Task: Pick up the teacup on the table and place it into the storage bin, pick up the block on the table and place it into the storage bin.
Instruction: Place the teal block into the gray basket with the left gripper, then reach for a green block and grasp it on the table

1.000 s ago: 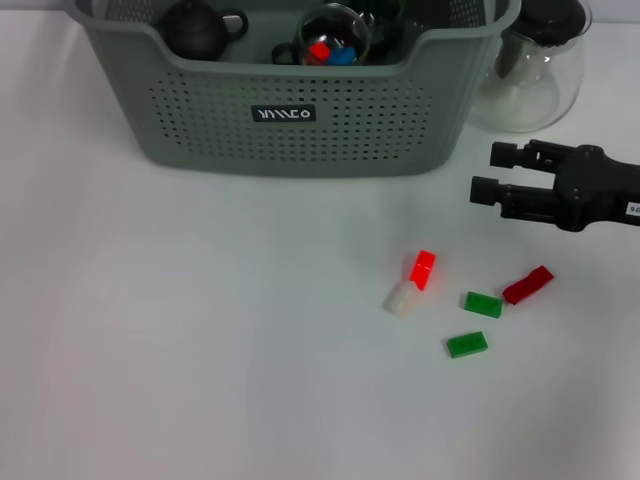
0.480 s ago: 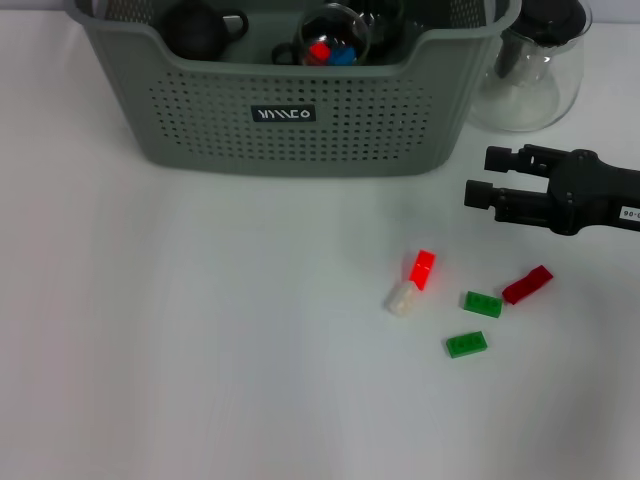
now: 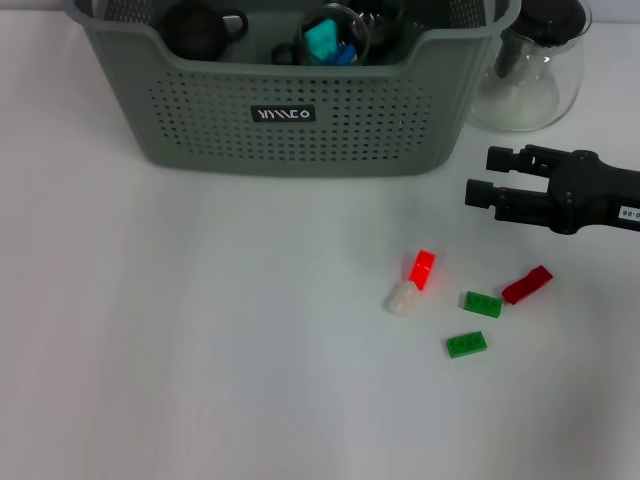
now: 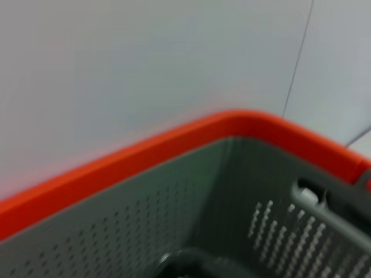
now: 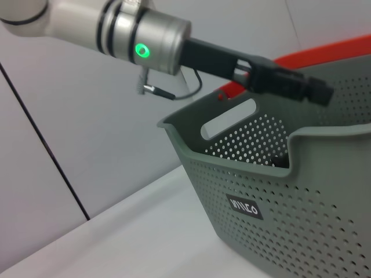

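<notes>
The grey-green storage bin stands at the back of the table; it also shows in the right wrist view and from inside in the left wrist view. In it sits a clear glass teacup holding a teal block and a blue one. Loose blocks lie on the table: bright red, white, two green and dark red. My right gripper hangs open above the table, right of the bin and behind the blocks. My left gripper reaches over the bin.
A dark round pot with a handle sits in the bin's left part. A clear glass pot with a black lid stands just right of the bin, behind my right gripper. An orange rim runs along the bin's back edge.
A teal block now shows in the glass teacup where a red one showed before. My right gripper shifted slightly left a moment ago and has since held still.
</notes>
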`<state>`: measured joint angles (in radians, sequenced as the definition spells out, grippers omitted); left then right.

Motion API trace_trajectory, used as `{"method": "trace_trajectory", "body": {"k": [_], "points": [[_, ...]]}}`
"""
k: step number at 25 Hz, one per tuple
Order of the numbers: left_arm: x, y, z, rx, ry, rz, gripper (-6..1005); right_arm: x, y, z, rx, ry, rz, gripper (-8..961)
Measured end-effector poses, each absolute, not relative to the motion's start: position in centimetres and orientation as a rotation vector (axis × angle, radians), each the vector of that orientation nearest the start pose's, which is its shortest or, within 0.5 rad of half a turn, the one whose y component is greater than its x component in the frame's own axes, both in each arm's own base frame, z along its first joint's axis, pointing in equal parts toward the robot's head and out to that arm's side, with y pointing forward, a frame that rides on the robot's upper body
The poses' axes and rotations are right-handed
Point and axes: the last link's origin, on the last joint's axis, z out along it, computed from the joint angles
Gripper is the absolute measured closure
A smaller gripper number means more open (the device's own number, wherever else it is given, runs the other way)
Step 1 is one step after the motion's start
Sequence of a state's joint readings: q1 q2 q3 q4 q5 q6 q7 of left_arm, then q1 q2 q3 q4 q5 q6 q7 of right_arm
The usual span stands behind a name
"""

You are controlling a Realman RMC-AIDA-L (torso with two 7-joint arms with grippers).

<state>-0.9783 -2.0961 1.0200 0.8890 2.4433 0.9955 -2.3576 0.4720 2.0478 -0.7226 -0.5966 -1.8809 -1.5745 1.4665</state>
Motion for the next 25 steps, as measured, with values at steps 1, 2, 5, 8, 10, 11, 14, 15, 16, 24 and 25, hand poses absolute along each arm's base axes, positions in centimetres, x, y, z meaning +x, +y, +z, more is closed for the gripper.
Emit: {"method": "trace_trajectory", "body": {"k": [1, 2, 5, 8, 10, 11, 14, 15, 16, 24, 25], "points": [[-9.9, 47.2, 1.1, -2.413, -0.774, -0.261, 428, 27.6, 31.7, 0.6, -2.647, 0.839, 0.838, 161], [-9.8, 46.9, 1.7, -2.415, -0.777, -0.304, 412, 27.6, 31.7, 0.6, -2.647, 0.839, 0.837, 161], [-10.0, 44.8, 4.9, -2.426, -0.771, -0.545, 363, 27.5, 31.7, 0.6, -2.648, 0.837, 0.837, 161], [-11.4, 40.6, 8.6, -2.501, -0.641, -0.873, 314, 27.5, 31.8, 0.6, -2.649, 0.834, 0.838, 162], [-13.5, 36.4, 11.1, -2.549, -0.436, -1.101, 281, 27.4, 31.8, 0.5, -2.65, 0.832, 0.838, 162], [-14.9, 34.3, 12.1, -2.551, -0.337, -1.19, 265, 27.4, 31.8, 0.6, -2.651, 0.83, 0.838, 162], [-18.5, 29.9, 12.6, -2.541, -0.176, -1.266, 233, 27.4, 31.8, 0.5, -2.654, 0.822, 0.838, 162], [-19.5, 28.8, 12.0, -2.545, -0.165, -1.258, 234, 27.4, 31.8, 0.5, -2.657, 0.818, 0.838, 162], [-22.0, 26.8, 9.6, -2.584, -0.148, -1.138, 234, 27.3, 31.7, 0.5, -2.668, 0.799, 0.837, 162], [-27.3, 24.2, 4.1, -2.684, -0.401, -0.959, 236, 25.3, 31.3, 1.2, -2.938, 0.681, 0.493, 162], [-27.7, 24.1, 3.9, -2.679, -0.428, -0.95, 236, 24.9, 31.6, 1.4, -2.946, 0.693, 0.428, 162]]}}
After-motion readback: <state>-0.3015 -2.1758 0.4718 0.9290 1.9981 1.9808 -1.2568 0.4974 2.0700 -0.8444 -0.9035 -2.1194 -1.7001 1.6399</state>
